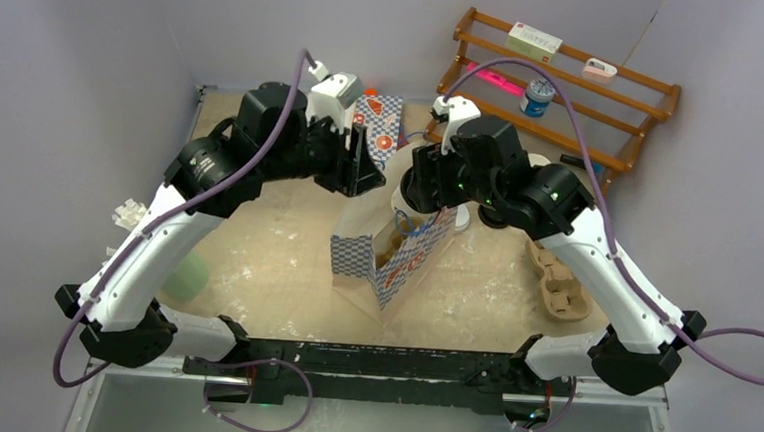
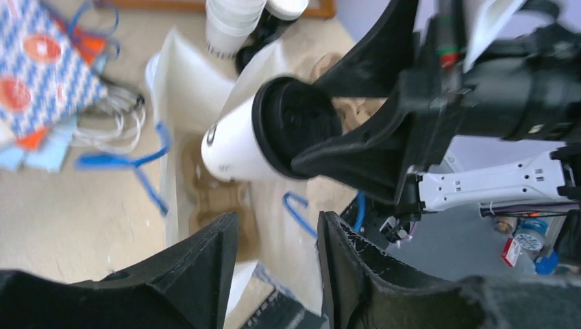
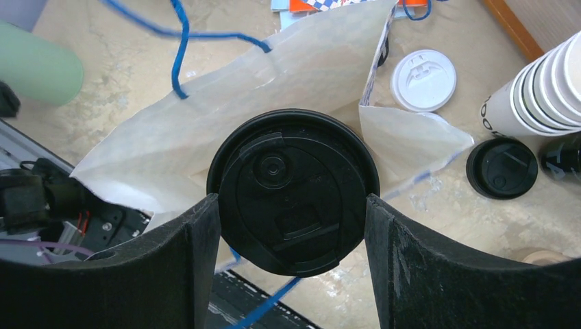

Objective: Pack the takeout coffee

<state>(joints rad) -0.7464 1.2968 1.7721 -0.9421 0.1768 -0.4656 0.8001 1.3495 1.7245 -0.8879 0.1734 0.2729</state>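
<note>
One takeout coffee, a pale cup with a black sip lid, hangs over the mouth of the open paper bag. My right gripper is shut on it, one finger on each side just under the lid. In the left wrist view the cup lies tilted, lid toward the camera, above the bag's white inside, where a brown cardboard carrier sits. My left gripper is open beside the bag's far-left rim, with nothing between its fingers.
A stack of lidless white cups, a loose white lid and a loose black lid lie beyond the bag. A cardboard carrier sits at right, a green cup at left, a wooden rack at the back.
</note>
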